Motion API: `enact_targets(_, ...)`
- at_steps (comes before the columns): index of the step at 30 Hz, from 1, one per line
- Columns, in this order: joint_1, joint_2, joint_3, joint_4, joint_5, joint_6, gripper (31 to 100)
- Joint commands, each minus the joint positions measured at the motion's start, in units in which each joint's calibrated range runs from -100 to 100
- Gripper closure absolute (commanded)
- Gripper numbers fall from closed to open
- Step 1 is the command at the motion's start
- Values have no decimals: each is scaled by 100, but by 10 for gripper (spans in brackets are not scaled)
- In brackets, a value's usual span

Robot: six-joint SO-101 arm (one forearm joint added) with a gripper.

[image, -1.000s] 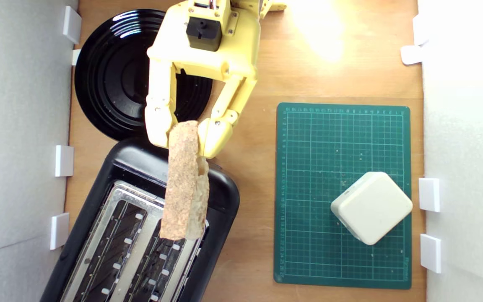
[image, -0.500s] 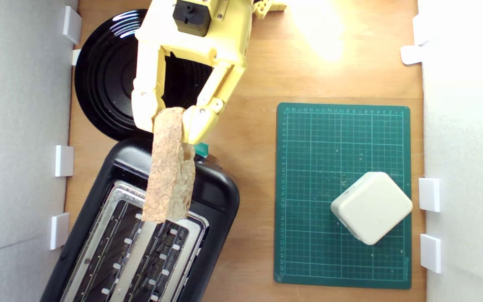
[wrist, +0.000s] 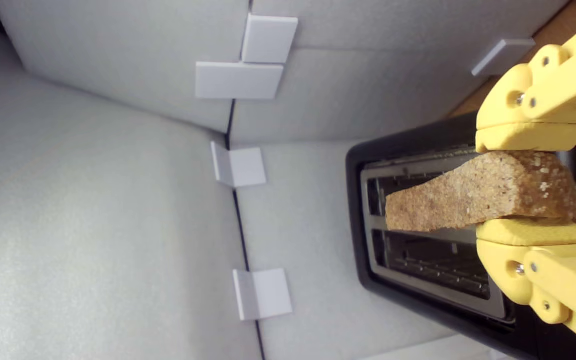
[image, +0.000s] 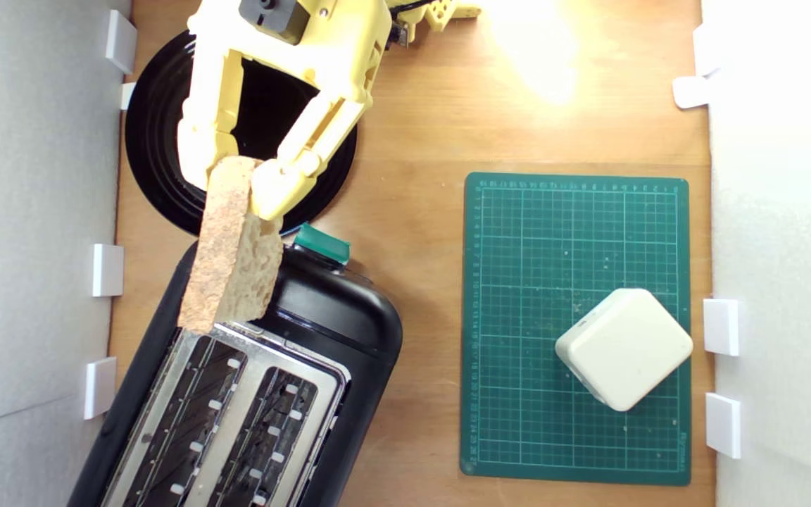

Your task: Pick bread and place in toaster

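Overhead, the yellow fingers (image: 236,184) clamp the bread (image: 233,250) by its crust end (crumb face visible), the slice reaching from them over the toaster (image: 349,331).

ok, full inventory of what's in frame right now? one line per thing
bread: 1, brown crust and pale crumb, held in the air over the toaster's end nearest the plate
toaster: 1, black with silver two-slot top, at the bottom of the exterior view's left half, both slots empty
lever knob: 1, green, on the toaster's end nearest the plate
plate: 1, glossy black, round, top of the exterior view's left half, partly under the arm
cutting mat: 1, green with grid, exterior view's right
white block: 1, off-white rounded square, on the mat
wall clips: several, white, on the foam walls
gripper: 1, yellow, clamped on the bread's end
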Motion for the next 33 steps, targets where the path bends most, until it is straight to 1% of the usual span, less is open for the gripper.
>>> enact_targets(1, 70, 124, -699, 66, 96, -52, 743)
enact_targets(7, 78, 382, -1153, 75, 96, -73, 743)
enact_targets(8, 86, 457, -1216, 93, 96, -73, 743)
enact_targets(10, 190, 557, -1316, 238, 96, -78, 743)
enact_targets(13, 247, 657, -1334, 247, 96, -36, 743)
enact_targets(17, 271, 773, -1488, 265, 96, 147, 743)
enact_targets(24, 271, 1073, -1915, 283, 96, 262, 743)
enact_targets(27, 271, 1131, -1933, 274, 96, 476, 743)
enact_targets(33, 239, 1139, -1942, 274, 88, 617, 743)
